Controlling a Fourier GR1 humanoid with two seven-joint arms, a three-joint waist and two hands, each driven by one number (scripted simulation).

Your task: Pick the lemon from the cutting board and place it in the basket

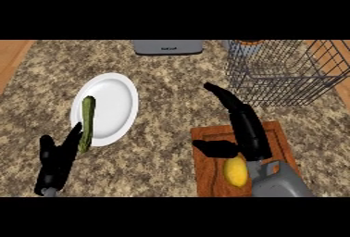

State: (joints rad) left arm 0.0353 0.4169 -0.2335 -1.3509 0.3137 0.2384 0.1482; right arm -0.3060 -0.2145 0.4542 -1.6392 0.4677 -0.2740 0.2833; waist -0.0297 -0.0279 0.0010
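Lemon (236,171) sits on the cutting board (209,162), lower half of the board, just left of the right wrist. Its long axis runs roughly near-to-far in the head view, ends pointing toward the board's near and far edges.

Right hand (244,125) is above the board, fingers straight and pressed together, pointing up-left toward the far side of the counter (171,106); thumb sticks out left over the board, just above the lemon. Not curled round the lemon, nothing pinched.

Left hand (58,159) rests at lower left, fingers straight and relaxed, tips next to the cucumber (87,122).

Cucumber lies on the white plate (113,104), overhanging its near edge.

Wire basket (284,71) is at top right, past the board, well apart from the lemon.

Toaster (168,46) sits at the far edge.
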